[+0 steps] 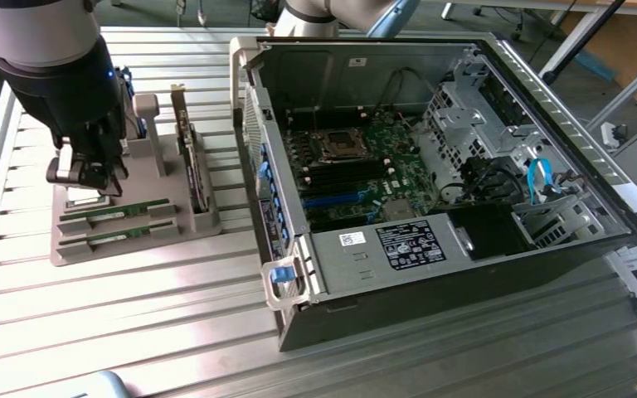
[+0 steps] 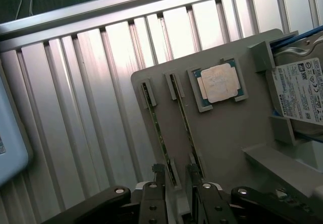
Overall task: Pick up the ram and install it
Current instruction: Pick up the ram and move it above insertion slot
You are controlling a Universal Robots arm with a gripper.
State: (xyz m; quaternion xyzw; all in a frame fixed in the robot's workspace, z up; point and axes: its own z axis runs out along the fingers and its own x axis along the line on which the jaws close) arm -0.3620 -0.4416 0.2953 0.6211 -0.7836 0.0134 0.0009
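Hovering over the holder point(image 2: 237, 133) on the table point(image 2: 91, 108) with the gripper point(image 2: 176, 173) partly open, holding nothing. Looking down at the ram point(image 2: 160, 133), edge-up in its slot right below. Probably worth centring it between the fingers point(image 2: 158, 176) and squaring up along its length.

Exterior camera: set high and off the arm, looking steeply down across the slatted table point(image 1: 130, 323). It stands at mid-range and takes in the open computer case point(image 1: 330, 257), with the grey parts holder point(image 1: 130, 247) at the case's nine o'clock. Wrist camera: close above that holder point(image 2: 227, 133), facing down past the gripper point(image 2: 175, 169). Shared ground: the holder and the slats around it.
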